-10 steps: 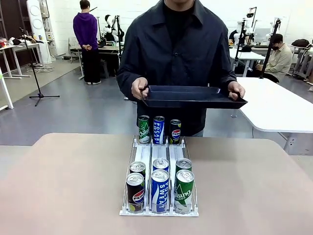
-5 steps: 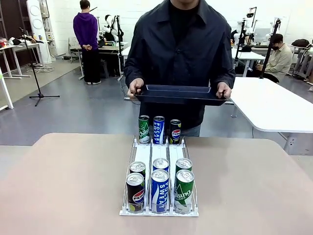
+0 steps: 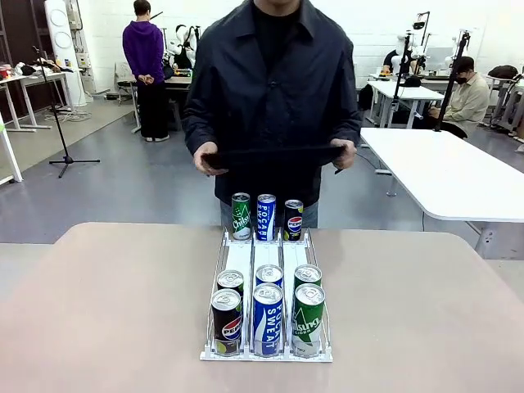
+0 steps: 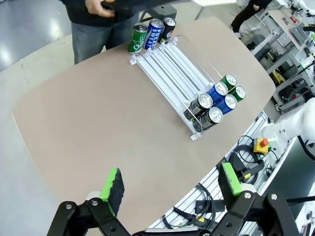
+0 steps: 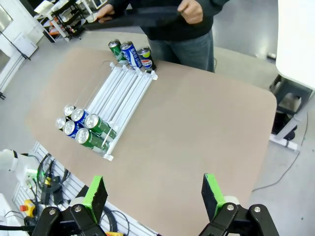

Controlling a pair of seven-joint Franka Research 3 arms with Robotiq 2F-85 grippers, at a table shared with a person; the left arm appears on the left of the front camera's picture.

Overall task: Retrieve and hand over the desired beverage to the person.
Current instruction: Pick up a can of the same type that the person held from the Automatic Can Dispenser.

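Above the tan table (image 4: 98,123), grey floor (image 4: 29,44) around, left claw (image 4: 170,183), right claw (image 5: 153,191) agape, empty.

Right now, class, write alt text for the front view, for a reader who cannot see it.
A person in a dark jacket stands at the far side of a tan table, holding a dark tray in both hands. On the table a white three-lane rack holds six cans at its near end, and three cans stand at its far end.
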